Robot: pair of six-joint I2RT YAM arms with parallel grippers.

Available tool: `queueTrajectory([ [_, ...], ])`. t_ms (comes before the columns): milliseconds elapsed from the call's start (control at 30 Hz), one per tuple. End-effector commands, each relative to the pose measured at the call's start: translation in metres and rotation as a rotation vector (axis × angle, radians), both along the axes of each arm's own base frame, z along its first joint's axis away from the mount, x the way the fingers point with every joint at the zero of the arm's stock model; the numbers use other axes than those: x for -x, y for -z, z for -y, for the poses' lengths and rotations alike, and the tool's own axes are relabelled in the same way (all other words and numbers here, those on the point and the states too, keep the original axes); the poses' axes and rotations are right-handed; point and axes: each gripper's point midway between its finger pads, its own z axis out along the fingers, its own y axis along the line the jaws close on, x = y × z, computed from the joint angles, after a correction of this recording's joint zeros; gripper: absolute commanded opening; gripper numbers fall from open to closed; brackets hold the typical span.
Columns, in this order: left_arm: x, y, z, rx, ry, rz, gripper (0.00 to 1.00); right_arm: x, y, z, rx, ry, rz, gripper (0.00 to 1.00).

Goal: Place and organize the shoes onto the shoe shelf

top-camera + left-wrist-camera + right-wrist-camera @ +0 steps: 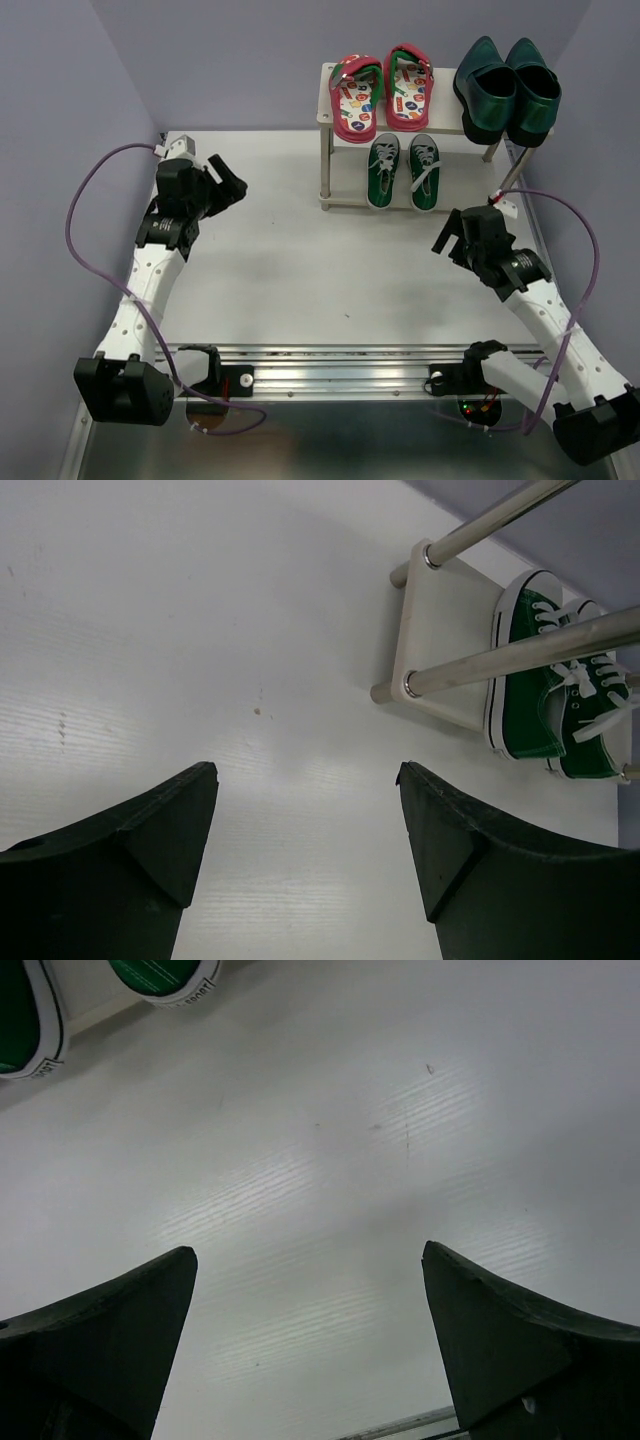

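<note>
Holding nothing, left fingers (pixel 110 870) and right fingers (pixel 90 1350) gape.

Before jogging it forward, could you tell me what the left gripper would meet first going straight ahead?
Probably the bare table: the open left gripper tilts down at it, with the shoe shelf off to its right, though depth is unclear.

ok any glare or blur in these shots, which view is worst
Top external: sharp, even light, sheen on the teal loafers. Left wrist: table washed out bright, left tool a near-black silhouette, sneakers crisp. Right wrist: worst, streaky glare across the table.
</note>
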Motion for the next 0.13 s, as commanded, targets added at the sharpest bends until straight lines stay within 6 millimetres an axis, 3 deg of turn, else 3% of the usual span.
queueTrajectory([
  [0,-0.0071,-0.0489,0.0019,-0.013,0.027,0.144,0.84,0.0074,0.0054,0.0130,-0.008,0.103,-0.003,1.00],
  [100,-0.0080,-0.0468,0.0020,-0.012,0.027,0.136,0.84,0.0068,0.0012,0.0135,-0.020,0.110,0.028,1.00],
])
